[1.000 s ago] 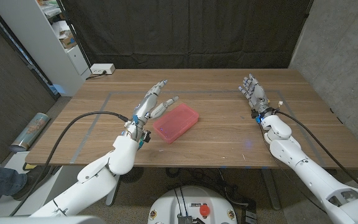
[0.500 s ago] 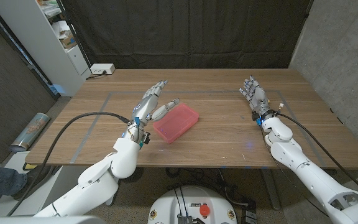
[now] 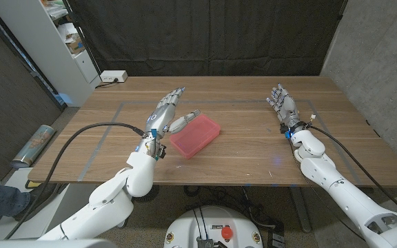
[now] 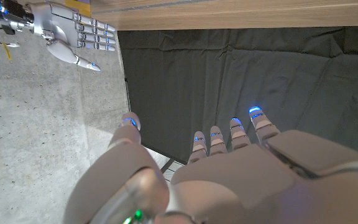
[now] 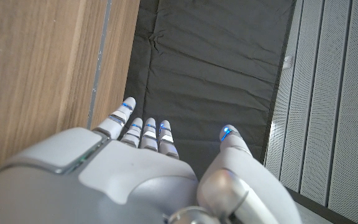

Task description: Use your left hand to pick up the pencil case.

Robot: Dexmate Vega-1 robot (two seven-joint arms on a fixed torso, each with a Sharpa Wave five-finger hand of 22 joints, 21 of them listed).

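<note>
A pink rectangular pencil case (image 3: 195, 135) lies on the wooden table (image 3: 240, 148) near its middle. My left hand (image 3: 166, 115) hovers just to its left, fingers together and stretched forward, thumb over the case's near left corner, holding nothing. From the left wrist view the same left hand (image 4: 229, 174) shows from behind with its fingers extended. My right hand (image 3: 282, 105) stands open at the table's right side, far from the case, fingers pointing away; it also appears as the right hand (image 4: 67, 37) in the left wrist view and from behind as the right hand (image 5: 142, 168).
A white power strip (image 3: 114, 76) lies at the table's back left corner. A white shelf unit (image 3: 60, 41) stands beyond the left edge. Black curtain hangs behind the table. Tape lines mark a rectangle on the tabletop.
My left hand has turned slightly but stayed beside the pencil case. The right hand has barely shifted. The case has not moved.
</note>
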